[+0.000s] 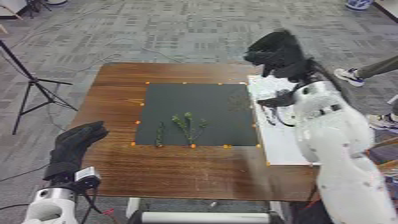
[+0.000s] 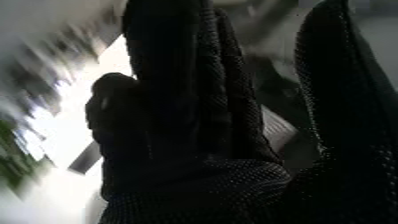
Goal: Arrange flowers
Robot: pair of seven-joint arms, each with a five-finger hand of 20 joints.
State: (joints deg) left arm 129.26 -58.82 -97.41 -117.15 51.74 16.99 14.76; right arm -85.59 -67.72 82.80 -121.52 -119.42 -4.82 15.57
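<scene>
Head view: dark mat (image 1: 191,95) is lying on the brown table (image 1: 107,172); leafy sprig (image 1: 187,121) is lying on the mat's near half, approx. mid-width; a thin sprig (image 1: 160,135) is lying to its L, by the mat's near L corner; a faint sprig (image 1: 238,102) is lying nr the mat's R edge; orange markers (image 1: 138,121) are dotting the mat's edges; white sheet (image 1: 284,145) is running along the mat's R side, w/ dark items on it; right hand (image 1: 280,50) is hanging beyond the mat's far R corner — apart from all sprigs; left hand (image 1: 75,145) is hovering L of the mat, fingers loosely extended; tripod (image 1: 33,80) is standing well L of the mat.

R wrist view: right hand (image 2: 178,130) is showing straight fingers, thumb spread wide of them; something dark is filling part of the gap — can't tell what, or if it's being held.
</scene>
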